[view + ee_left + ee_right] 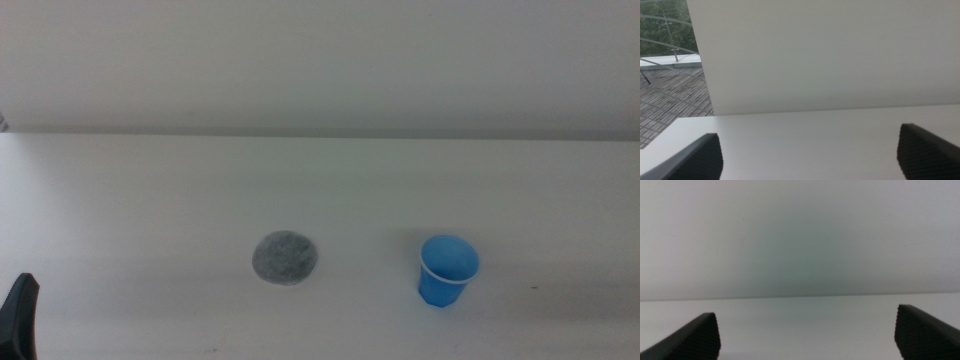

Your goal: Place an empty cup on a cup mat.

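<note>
at the far left of the middle view, only a dark tip of the left gripper [20, 315] shows at the bottom edge of the white desk [150, 200], and its wrist view shows its jaws spread wide with nothing between them. further right, the grey speckled cup mat [286, 258] lies flat and bare, and the blue cup [447, 270] stands upright on the desk well apart from it, to its right. the right gripper [807, 335] is out of the middle view, its jaws likewise wide apart and empty over bare desk in its own wrist view.
</note>
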Available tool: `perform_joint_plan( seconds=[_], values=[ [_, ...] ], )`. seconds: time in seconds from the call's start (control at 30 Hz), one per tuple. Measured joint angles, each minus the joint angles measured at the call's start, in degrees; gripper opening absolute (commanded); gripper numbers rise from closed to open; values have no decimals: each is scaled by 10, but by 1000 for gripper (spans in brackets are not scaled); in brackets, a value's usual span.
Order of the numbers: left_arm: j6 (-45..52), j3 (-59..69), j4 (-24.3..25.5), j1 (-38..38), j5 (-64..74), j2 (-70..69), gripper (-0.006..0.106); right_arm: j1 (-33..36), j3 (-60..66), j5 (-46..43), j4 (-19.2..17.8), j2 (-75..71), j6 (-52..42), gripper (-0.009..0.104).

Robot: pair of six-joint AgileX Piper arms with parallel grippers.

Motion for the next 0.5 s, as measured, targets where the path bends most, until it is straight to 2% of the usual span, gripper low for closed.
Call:
perform_joint_plan(
  seconds=[0.17, 0.3, 0.5],
  values=[
    [0, 0, 0, 0, 0, 0, 94, 0, -11, 25, 21, 3, 2, 93],
    [0, 0, 0, 0, 0, 0, 94, 0, -95, 105, 25, 86, 1, 93],
    [0, 0, 0, 0, 0, 0, 94, 0, -246, 259, 52, 278, 1, 93]
  ],
)
